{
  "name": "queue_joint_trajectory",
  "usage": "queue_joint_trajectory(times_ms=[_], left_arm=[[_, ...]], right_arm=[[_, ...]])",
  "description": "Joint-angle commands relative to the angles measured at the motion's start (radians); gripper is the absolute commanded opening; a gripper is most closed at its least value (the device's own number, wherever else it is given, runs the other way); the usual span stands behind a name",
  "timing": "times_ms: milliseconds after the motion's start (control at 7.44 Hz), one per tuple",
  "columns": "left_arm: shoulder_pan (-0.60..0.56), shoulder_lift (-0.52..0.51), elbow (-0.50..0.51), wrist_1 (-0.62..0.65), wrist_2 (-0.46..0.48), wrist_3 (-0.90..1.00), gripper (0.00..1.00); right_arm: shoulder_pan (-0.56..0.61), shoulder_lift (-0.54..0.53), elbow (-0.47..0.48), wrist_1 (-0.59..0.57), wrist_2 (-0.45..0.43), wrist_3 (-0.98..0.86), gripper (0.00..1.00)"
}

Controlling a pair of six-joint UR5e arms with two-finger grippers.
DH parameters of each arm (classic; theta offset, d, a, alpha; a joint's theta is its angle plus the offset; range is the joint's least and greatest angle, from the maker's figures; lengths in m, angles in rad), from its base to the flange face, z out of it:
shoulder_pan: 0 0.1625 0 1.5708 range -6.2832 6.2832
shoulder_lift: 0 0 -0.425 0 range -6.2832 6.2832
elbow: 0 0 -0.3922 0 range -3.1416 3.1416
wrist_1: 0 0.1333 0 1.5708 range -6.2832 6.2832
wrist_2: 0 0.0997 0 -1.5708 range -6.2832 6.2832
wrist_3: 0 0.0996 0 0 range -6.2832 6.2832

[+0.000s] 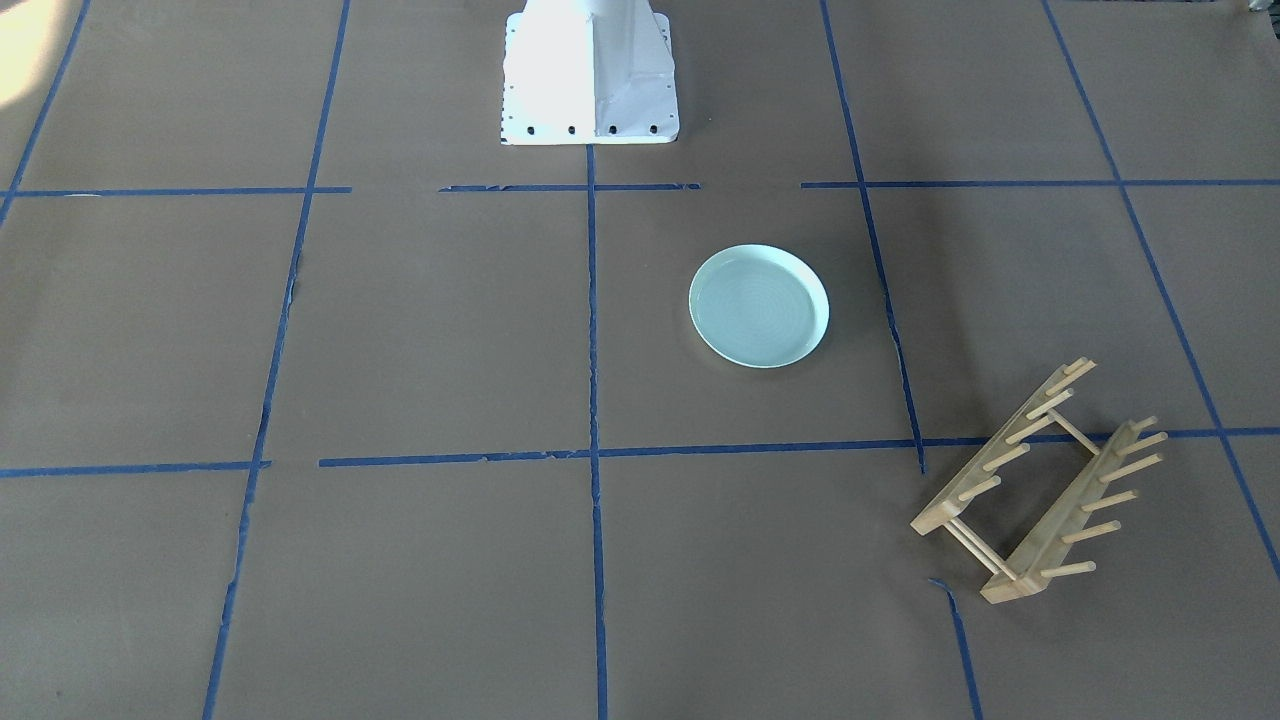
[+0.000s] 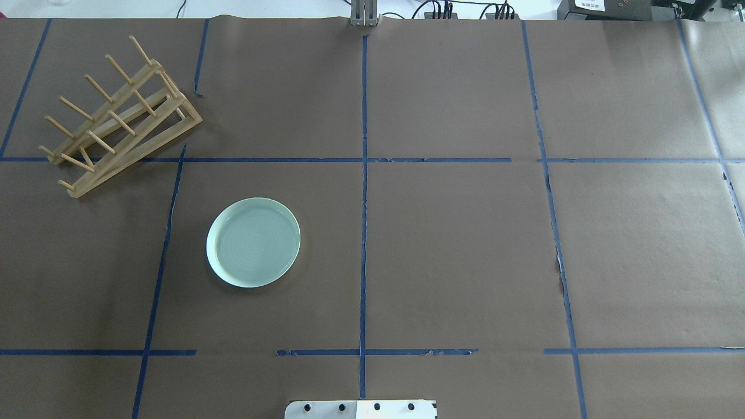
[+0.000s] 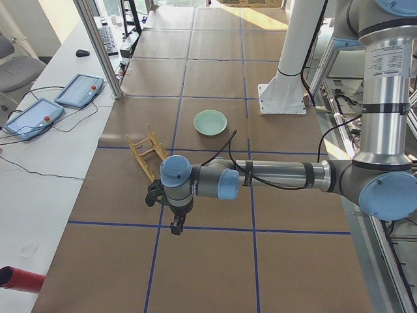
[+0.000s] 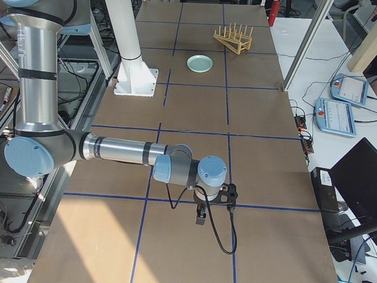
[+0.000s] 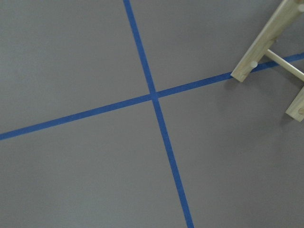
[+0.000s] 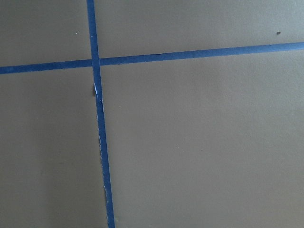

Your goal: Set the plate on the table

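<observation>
The pale mint-green plate (image 1: 759, 306) lies flat and upright on the brown-paper table (image 1: 450, 330), alone in one taped square. It also shows in the overhead view (image 2: 253, 242) and in both side views (image 3: 210, 122) (image 4: 199, 63). Neither gripper is near it. My left gripper (image 3: 176, 228) hangs over the table, well short of the plate, and I cannot tell whether it is open or shut. My right gripper (image 4: 200, 219) hangs over the table's other end, and I cannot tell its state either. The right wrist view shows only paper and blue tape.
A light wooden peg rack (image 1: 1065, 510) (image 2: 137, 152) stands near the plate, with no plate in it; its corner shows in the left wrist view (image 5: 263, 40). The white robot base (image 1: 590, 75) stands at the middle of the table's long edge. Operator pendants (image 3: 39, 114) lie beside the table.
</observation>
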Motion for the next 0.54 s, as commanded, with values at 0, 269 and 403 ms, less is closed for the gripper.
queue_joint_trajectory(times_ms=[0,269,403], left_arm=[[-0.058,-0.009,0.013,0.049,-0.05,-0.002,1.0],[-0.067,-0.016,-0.01,0.04,-0.07,-0.007,1.0],[-0.067,-0.004,-0.027,0.038,-0.076,-0.001,1.0]], right_arm=[[0.0,0.0,0.0,0.0,0.0,0.0,1.0],[0.0,0.0,0.0,0.0,0.0,0.0,1.0],[0.0,0.0,0.0,0.0,0.0,0.0,1.0]])
